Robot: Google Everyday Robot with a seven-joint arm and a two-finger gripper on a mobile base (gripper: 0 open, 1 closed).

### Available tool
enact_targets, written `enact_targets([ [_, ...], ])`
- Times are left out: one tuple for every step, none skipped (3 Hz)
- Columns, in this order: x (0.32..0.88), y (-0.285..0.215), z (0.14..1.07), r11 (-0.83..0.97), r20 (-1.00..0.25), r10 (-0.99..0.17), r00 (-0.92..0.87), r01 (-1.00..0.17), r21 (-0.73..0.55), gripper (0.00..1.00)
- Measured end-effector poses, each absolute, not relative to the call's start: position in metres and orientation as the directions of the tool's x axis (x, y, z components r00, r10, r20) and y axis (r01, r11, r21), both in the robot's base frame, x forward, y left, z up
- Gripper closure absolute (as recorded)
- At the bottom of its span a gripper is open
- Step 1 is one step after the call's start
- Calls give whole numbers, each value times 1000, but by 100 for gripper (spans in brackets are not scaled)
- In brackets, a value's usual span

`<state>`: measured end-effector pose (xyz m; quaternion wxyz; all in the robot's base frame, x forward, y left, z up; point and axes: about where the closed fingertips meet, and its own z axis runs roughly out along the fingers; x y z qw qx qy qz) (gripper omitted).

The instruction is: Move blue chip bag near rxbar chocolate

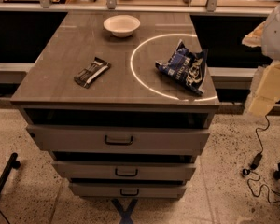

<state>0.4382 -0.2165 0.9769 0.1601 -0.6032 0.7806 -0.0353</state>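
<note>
Crinkled dark-blue foil chip bag [184, 66] lies right; flat dark white-striped bar [92, 72] well apart, left. Pale gripper [266, 90] off grey table [60, 55], right of bag; open, holding nothing.

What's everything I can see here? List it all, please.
blue chip bag: one, dark blue, tabletop right, on the light ring.
rxbar chocolate: one, dark with white stripe, tabletop left.
bowl: one, white, tabletop back.
light ring: one, white, tabletop right.
cabinet: one, grey, three drawers, centre.
cable: one, black, floor right.
gripper: one, cream, right edge, beside the tabletop, apart from the bag.
</note>
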Motion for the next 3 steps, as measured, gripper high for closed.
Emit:
enact_targets([
  [438,-216,977,270,-207,-953,-221,-930,-248,0],
  [451,-220,979,325,-243,-934,-261,-903,-280,0],
  [489,-225,986,408,-295,-902,-314,-844,-347,0],
])
